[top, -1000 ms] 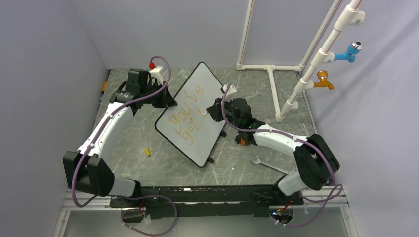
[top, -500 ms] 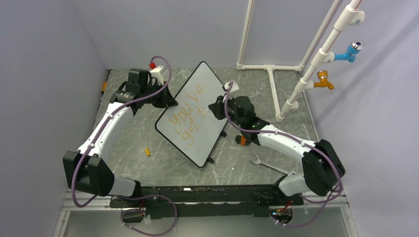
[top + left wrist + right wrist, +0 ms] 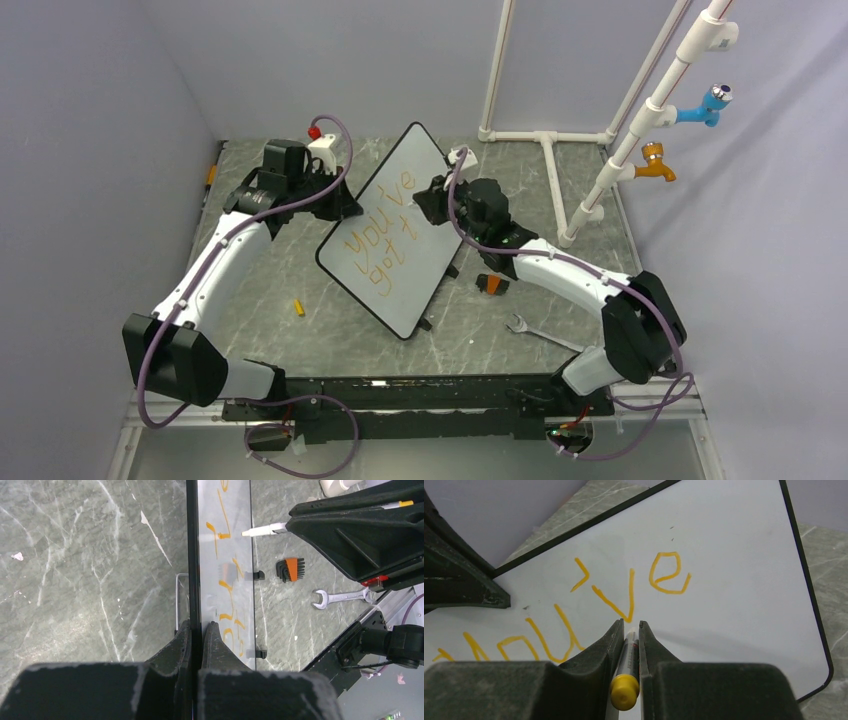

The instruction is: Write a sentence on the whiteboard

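top external: the large flat white whiteboard (image 3: 405, 285) with a thin black rim stands tilted on the grey table. The left gripper (image 3: 335, 205) is clamped on its left rim. the orange handwritten sentence (image 3: 378, 235) reads "you've" over "got t", with no stroke added in the last second. the right gripper (image 3: 432, 195) has moved from beside the "t" toward the board's far end.

left wrist: both fingers pinch the board rim. the slim white marker (image 3: 265, 529) points at the board face near the "t"; contact cannot be confirmed.

right wrist: fingers are closed on the marker, which points just below the "v".

judgement: the pen is repositioning and line two remains unfinished.
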`<state>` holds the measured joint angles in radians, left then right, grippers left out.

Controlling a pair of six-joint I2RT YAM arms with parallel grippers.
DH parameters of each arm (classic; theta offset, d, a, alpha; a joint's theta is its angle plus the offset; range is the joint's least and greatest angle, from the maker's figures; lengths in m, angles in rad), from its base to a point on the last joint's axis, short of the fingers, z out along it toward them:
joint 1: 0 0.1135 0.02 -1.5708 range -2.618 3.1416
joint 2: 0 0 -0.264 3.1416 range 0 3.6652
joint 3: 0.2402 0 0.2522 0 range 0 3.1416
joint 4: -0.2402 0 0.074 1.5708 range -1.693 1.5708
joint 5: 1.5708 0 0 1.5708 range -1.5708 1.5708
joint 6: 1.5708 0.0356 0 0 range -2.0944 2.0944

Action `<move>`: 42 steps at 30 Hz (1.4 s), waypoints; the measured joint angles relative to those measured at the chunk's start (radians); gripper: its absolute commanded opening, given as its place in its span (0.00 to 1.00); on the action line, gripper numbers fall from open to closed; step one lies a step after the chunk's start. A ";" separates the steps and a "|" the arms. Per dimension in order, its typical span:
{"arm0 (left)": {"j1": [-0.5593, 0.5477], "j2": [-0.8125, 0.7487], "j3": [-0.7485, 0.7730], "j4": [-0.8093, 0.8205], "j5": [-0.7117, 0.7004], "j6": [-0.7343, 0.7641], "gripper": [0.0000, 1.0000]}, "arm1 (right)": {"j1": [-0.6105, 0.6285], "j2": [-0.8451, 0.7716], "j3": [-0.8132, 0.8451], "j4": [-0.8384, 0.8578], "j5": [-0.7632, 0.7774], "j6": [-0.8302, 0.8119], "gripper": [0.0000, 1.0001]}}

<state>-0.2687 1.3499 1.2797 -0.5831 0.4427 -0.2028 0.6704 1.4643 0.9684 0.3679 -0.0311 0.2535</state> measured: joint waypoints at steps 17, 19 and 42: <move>-0.005 0.000 0.000 0.000 -0.007 0.003 0.00 | -0.032 0.048 0.016 0.035 -0.031 0.008 0.00; -0.005 0.000 0.000 0.000 -0.008 0.003 0.00 | -0.032 0.053 0.016 0.041 -0.039 0.012 0.00; -0.008 0.000 0.000 -0.003 -0.023 0.003 0.00 | -0.037 0.064 -0.041 0.115 -0.057 0.055 0.00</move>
<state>-0.2764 1.3499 1.2797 -0.5858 0.4194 -0.2001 0.6331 1.5280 0.9272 0.4831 -0.0883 0.3084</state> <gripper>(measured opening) 0.047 0.157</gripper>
